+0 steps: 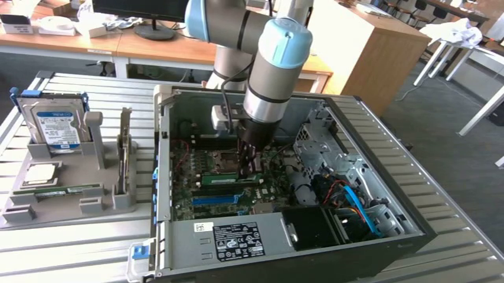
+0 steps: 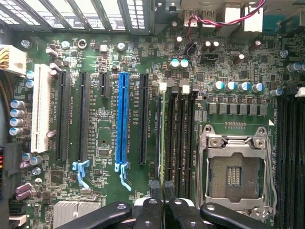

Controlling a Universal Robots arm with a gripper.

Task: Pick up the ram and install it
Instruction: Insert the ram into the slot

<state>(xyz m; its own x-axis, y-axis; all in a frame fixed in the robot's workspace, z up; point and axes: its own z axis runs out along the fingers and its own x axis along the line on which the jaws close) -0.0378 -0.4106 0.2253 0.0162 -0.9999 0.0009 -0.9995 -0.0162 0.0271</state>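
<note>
1. Right at the claw, the gripper [image 2: 162,185] has its two dark fingers [image 2: 151,212] drawn almost together. They pinch the thin upper edge of the ram [image 2: 163,133] between their tips.
2. In the wrist view the ram is seen edge-on, as a slim green line. It runs along the memory slot nearest the long black expansion slots. The other memory slots [image 2: 183,129] lie between it and the open CPU socket [image 2: 236,167].
3. In the exterior view the gripper [image 1: 249,172] sits at the centre of the frame, pointing straight down at the motherboard [image 1: 185,197]. The ram [image 1: 221,176] shows there as a long green strip reaching from the fingers toward the exterior view's left.
4. The stick appears to stand in its slot, but I cannot tell whether it is pressed fully home.
5. Beyond the ram on the board, on the side away from the socket, is a blue expansion slot [image 2: 123,119]. Past that, beyond further black slots, is a white slot [image 2: 42,112].
6. The robot arm [image 1: 272,71], grey with a light blue cap, comes down from the upper centre of the exterior view into the open computer case [image 1: 378,147]. A grey power supply [image 1: 228,239] with a label fills the case's lower edge.
7. At the exterior view's left a grey holder [image 1: 71,206] rests on the slatted metal table [image 1: 457,236]. It carries an upright hard drive [image 1: 55,127], an expansion card [image 1: 124,150] on edge, a loose processor [image 1: 41,173] and a second green stick [image 1: 59,190] lying flat.
</note>
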